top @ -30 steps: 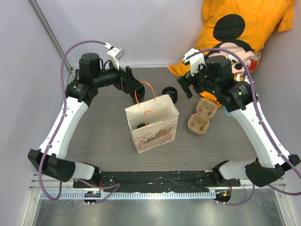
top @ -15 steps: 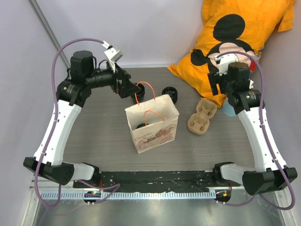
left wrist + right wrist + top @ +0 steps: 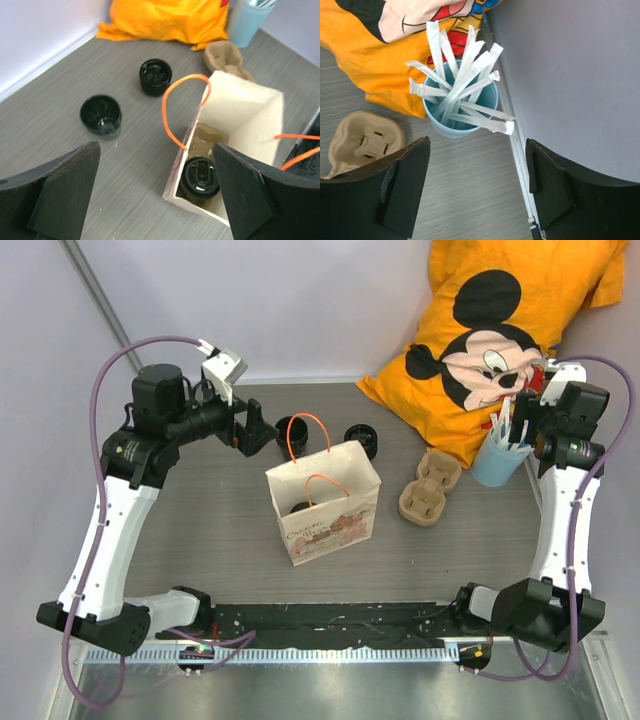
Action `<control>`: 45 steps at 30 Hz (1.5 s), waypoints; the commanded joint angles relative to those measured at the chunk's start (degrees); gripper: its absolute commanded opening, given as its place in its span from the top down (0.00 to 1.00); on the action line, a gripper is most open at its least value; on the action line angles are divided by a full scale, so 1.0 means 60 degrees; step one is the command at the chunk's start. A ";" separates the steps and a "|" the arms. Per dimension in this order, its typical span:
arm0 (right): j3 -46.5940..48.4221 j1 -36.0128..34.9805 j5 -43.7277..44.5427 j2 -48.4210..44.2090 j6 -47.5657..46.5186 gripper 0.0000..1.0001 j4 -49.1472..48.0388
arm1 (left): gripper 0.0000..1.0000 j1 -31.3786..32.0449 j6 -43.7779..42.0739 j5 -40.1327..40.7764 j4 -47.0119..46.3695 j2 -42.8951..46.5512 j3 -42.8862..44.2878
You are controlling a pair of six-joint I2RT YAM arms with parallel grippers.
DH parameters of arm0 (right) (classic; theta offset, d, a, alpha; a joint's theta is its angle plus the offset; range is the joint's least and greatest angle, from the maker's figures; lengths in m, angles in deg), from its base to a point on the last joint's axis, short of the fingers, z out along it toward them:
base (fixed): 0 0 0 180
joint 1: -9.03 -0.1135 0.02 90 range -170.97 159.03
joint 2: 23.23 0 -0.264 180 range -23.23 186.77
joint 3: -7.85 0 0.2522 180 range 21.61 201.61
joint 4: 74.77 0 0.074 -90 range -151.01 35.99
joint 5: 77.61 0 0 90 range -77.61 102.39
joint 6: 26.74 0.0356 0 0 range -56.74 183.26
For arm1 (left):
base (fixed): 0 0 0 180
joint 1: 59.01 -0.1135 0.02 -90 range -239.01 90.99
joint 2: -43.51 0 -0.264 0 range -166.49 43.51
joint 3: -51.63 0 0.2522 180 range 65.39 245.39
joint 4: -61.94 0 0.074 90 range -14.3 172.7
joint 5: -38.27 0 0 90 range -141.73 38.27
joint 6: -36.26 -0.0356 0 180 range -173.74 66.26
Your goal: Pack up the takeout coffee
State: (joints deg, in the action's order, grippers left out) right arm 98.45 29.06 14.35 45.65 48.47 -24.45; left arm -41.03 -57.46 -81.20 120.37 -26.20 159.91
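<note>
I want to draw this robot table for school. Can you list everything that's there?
paper bag: one, beige with orange handles, upright mid-table
lidded cup: one, black, inside the bag
open cup: one, black, behind the bag
lid-topped round piece: one, black, beside the open cup
cup carrier: one, beige, right of the bag
straw cup: one, light blue, white straws
cloth: one, orange, cartoon mouse, far right
table: one, grey
left gripper: black, open
right gripper: black, open
</note>
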 commanded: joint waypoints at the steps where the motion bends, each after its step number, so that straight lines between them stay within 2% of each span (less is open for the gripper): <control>1: -0.0427 0.0497 -0.1496 0.0326 0.0428 0.21 -0.1022 | 0.00 -0.0183 -0.0038 0.0737 -0.0164 0.0237 -0.0299; 11: -0.0238 0.0616 -0.2288 0.1571 0.1248 0.36 -0.2078 | 0.00 -0.0681 0.0064 0.0225 -0.0105 0.0091 -0.0592; 16: -0.0136 0.0616 -0.2012 0.2039 0.1526 0.45 -0.2371 | 0.00 -0.1004 0.0284 -0.0433 -0.0339 -0.0143 -0.0782; 33: -0.0721 0.0616 -0.1381 0.2494 0.1674 0.57 -0.3543 | 0.00 -0.1458 0.0548 -0.1313 -0.0691 -0.0320 -0.1061; 41: -0.0853 0.0616 -0.1307 0.2655 0.1805 0.59 -0.3924 | 0.00 -0.1517 0.0826 -0.1430 -0.0764 -0.0276 -0.1149; 45: -0.0795 0.0616 -0.1322 0.2831 0.1849 0.67 -0.3983 | 0.00 -0.1546 0.0826 -0.1430 -0.0779 -0.0276 -0.1178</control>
State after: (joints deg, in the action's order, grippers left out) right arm 93.53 32.54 5.69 62.11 58.59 -44.43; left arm -49.82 -53.55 -88.30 118.34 -28.28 152.90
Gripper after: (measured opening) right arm 0.369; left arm 0.996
